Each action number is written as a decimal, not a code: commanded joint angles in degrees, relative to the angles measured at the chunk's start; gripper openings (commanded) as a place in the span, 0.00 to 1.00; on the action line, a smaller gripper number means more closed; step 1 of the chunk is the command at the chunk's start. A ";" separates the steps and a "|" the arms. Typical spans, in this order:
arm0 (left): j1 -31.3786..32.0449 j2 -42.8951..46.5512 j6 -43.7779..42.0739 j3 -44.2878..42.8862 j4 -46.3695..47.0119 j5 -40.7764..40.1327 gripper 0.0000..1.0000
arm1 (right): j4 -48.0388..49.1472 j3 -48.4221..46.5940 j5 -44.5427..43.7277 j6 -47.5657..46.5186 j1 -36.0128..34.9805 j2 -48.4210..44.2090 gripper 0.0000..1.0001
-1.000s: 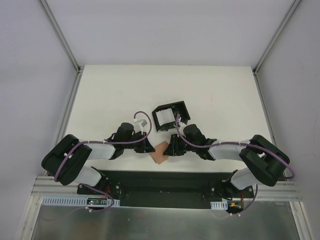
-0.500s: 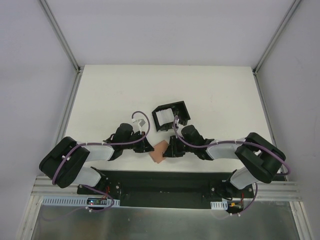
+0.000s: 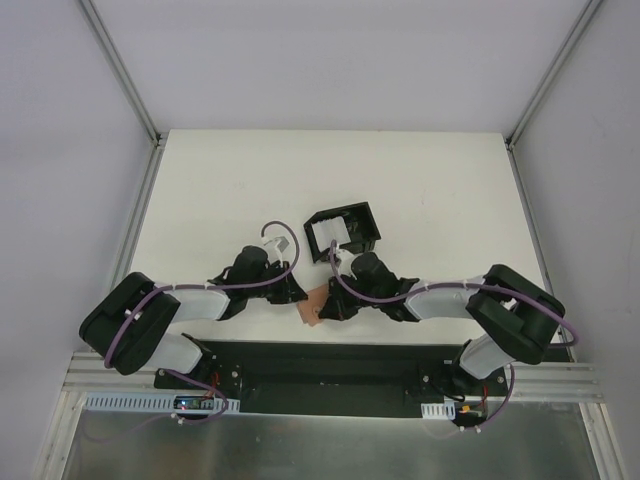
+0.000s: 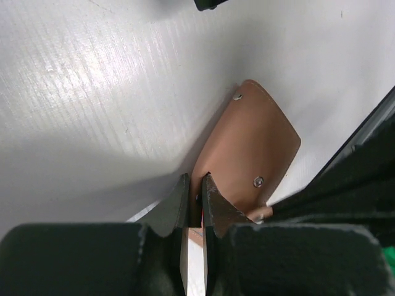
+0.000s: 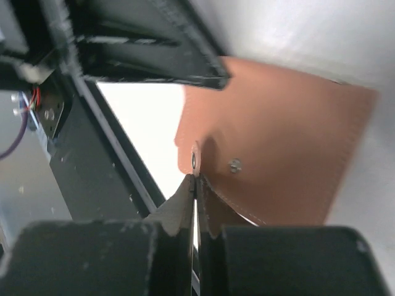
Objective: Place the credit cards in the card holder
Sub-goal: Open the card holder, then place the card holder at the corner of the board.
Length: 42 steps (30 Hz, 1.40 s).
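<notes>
Within the last 1 second the right gripper (image 5: 195, 180) has shifted left onto the tan wallet (image 4: 247, 148) and closed fully on a flap edge beside a snap stud, while the left gripper (image 4: 195, 188) stays pinched almost shut on the opposite edge. The wallet lies at the table's (image 3: 420, 180) near edge between the 2 arms, probably ready to be spread open, and no cards are discernible. No brand, label or writing is legible

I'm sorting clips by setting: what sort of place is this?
Probably a lab robot test cell: a white table enclosed by plain pale panels, with left arm and right arm bolted to a rail at its near edge.
</notes>
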<state>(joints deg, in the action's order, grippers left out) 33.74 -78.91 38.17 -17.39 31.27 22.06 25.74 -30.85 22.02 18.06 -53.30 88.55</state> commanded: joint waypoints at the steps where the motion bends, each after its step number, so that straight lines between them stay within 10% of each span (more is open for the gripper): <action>1: 0.54 -2.73 3.22 -3.35 -5.77 -9.84 0.00 | 3.44 -0.35 9.43 -6.63 -3.56 -2.42 0.01; 7: 0.19 -2.92 4.37 -4.76 -8.94 -12.05 0.00 | -2.69 0.97 9.88 -10.15 -5.32 -4.09 0.01; 9: 0.19 -1.51 4.10 -3.54 -9.12 -12.22 0.00 | -6.12 1.67 8.66 -10.59 -5.32 -5.14 0.17; 20: 0.28 3.94 3.92 2.79 -7.54 -9.23 0.01 | -10.09 0.88 8.47 -9.63 -5.32 -3.74 0.36; 28: 0.37 6.05 7.87 4.20 -7.62 -8.27 0.01 | -22.11 -1.75 -7.67 -1.82 -5.06 -2.69 0.38; 34: 0.37 14.38 11.83 5.08 -14.90 -9.23 0.32 | -36.70 -7.64 -24.09 2.59 -6.47 -2.95 0.37; 42: 0.54 24.15 15.79 8.51 -19.13 -12.92 0.46 | -41.12 -11.25 -30.02 1.97 -6.55 -6.82 0.42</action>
<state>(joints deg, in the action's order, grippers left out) 34.41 -57.32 51.81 -10.00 16.49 12.34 -8.21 -40.23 -1.52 19.51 -59.81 83.68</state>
